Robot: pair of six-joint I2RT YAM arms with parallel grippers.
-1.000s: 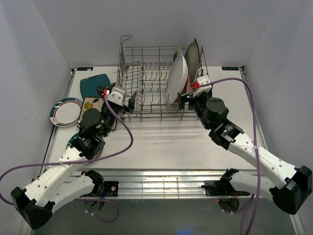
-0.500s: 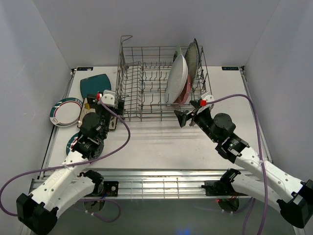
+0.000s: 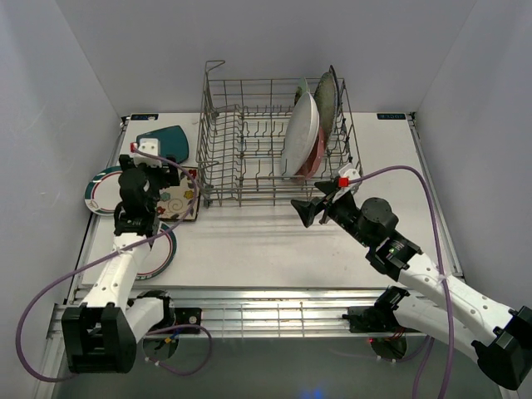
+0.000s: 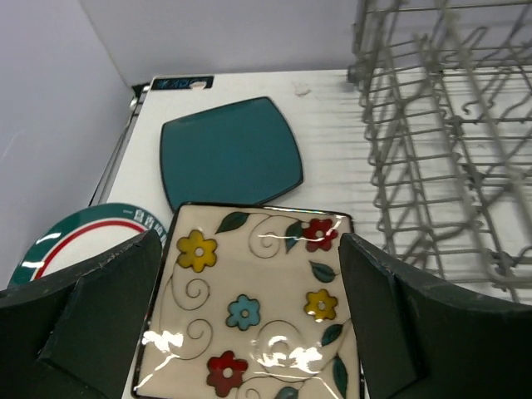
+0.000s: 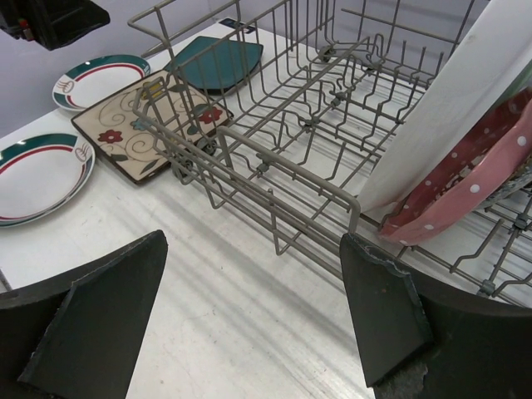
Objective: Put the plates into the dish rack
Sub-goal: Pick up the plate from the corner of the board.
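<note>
Left claw [image 4: 251, 249] — fingers apart, empty — hovers over the floral square plate [image 4: 249, 332] on the desk [image 3: 274, 241]. Right claw [image 5: 253, 249], fingers apart and empty, faces the dish rack [image 3: 218, 158]; the white oval plate [image 3: 301, 133] stands upright inside, at the right end.

Both arms draw back from the dish rack [image 3: 249, 199].

The left gripper [image 3: 170, 176], a second ago close against the rack's left wall in the upper middle of the top view, now sits further left, over the floral square plate [image 3: 176, 204]. The left arm [image 3: 116, 266], earlier slanting across the lower left, now runs almost straight up the left side, uncovering more of the green-rimmed round plate [image 3: 160, 249]. The right gripper [image 3: 305, 213], earlier up at the rack's front right corner by the standing plates [image 3: 301, 133], is now lower in the frame, over bare table [image 3: 249, 241]. The right arm [image 3: 432, 278] is folded back toward the lower right.
</note>
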